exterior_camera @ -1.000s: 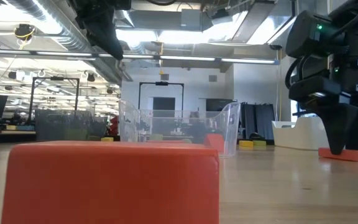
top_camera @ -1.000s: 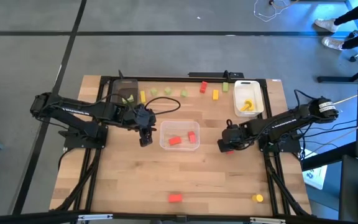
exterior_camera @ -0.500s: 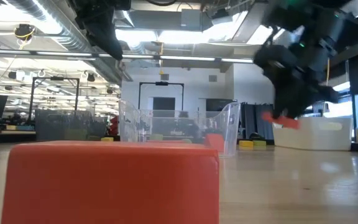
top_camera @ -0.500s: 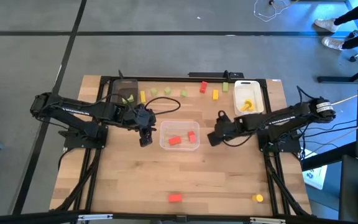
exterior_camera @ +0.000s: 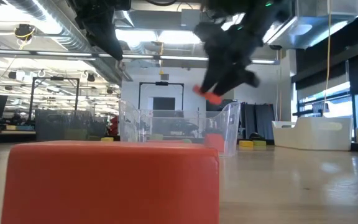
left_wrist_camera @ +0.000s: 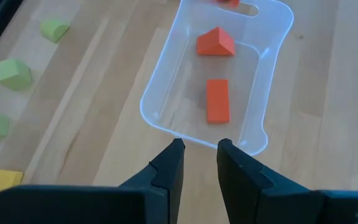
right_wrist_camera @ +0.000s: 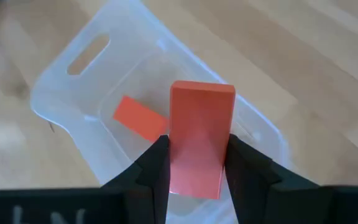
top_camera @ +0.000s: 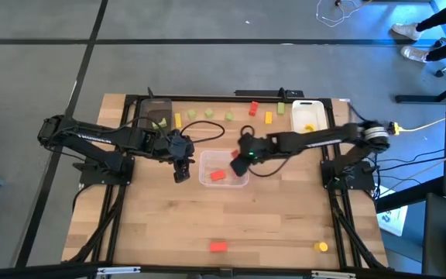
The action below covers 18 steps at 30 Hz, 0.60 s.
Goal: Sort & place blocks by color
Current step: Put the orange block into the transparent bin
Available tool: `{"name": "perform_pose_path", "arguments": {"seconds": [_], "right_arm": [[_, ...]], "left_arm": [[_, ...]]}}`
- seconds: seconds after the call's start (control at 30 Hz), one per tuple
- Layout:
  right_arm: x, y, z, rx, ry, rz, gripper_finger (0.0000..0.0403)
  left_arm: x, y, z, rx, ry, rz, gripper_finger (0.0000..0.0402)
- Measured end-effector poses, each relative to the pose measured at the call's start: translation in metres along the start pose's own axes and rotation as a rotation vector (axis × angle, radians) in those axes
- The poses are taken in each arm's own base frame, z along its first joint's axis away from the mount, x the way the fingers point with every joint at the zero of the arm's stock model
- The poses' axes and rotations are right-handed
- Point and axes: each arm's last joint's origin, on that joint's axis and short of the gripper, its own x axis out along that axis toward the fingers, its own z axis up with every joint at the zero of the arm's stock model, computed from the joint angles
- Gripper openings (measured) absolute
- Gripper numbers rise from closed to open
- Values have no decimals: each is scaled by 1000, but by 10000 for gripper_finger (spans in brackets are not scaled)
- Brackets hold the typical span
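Table [top_camera: 153, 225] of pale wood bears the clear tray [top_camera: 207, 180]; the right arm stretches across, its right gripper [right_wrist_camera: 194, 165] clamped on a flat red block [right_wrist_camera: 197, 149] above it. Left gripper [left_wrist_camera: 196, 163] hovers beside the tray, fingers narrowly apart, empty. No writing is legible.

a flat red block [right_wrist_camera: 197, 137] hangs clamped above two red blocks [left_wrist_camera: 217, 101] in the clear tray [left_wrist_camera: 166, 87].

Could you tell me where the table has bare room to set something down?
Bare wood spans between the clear tray and the red block near the front edge. The far edge is crowded with loose blocks beside the white tray.
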Motion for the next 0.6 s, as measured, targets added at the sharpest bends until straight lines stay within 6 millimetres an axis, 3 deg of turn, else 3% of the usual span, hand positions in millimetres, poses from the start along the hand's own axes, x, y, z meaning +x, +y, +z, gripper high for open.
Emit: {"name": "perform_pose_path", "arguments": {"seconds": [0.27, 0.43, 0.6], "right_arm": [[46, 23, 11, -121, 84, 14, 135], [57, 27, 13, -162, 111, 23, 164], [58, 28, 13, -160, 111, 22, 168]], "left_arm": [[0, 0, 0, -3, 4, -5, 86], [0, -1, -1, -1, 13, -28, 86], [-1, -5, -2, 11, 14, -38, 86]]}}
